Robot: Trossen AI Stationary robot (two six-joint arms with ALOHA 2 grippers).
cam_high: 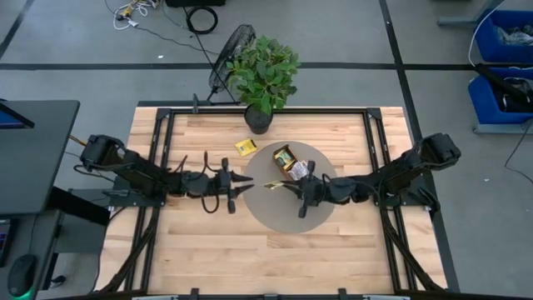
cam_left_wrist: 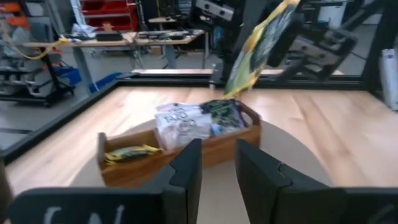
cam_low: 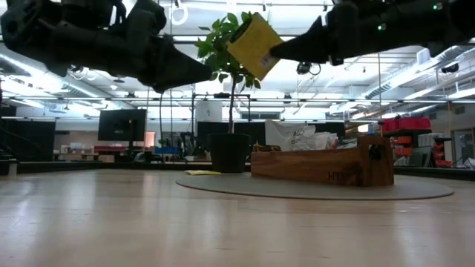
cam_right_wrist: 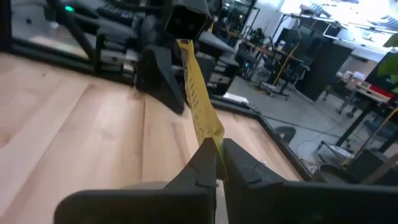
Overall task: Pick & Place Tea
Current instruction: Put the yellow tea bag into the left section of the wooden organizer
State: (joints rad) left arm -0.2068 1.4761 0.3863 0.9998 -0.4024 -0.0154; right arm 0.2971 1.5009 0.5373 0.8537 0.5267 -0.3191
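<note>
Right end effector (cam_high: 279,185): closed on a yellow tea packet (cam_low: 253,44), pinching it by one edge between the two fingers; raised above the surface (cam_high: 333,250), over the left part of the grey round mat (cam_high: 321,218).
Held packet: hangs well clear of the surface, tilted, between the two end effectors; in the left wrist view it shows above and beyond the wooden box (cam_left_wrist: 180,155).
Left end effector (cam_high: 247,185): raised above the surface just left of the mat's edge, tips pointing at the held packet; fingers (cam_left_wrist: 189,171) stand partly apart with a clear gap and nothing between them.
Wooden box: long, brown, lying on the mat, aslant toward the potted plant (cam_high: 263,79).
Box contents: several tea packets; a yellow-green one (cam_left_wrist: 129,152) lies in the end compartment, white and dark ones (cam_left_wrist: 196,118) are stacked in the next compartments.
Loose packet (cam_high: 245,147): yellow, flat on the bare wood, apart from the mat and near the plant pot.
Potted plant: stands upright at the far edge of the surface, behind the mat.
</note>
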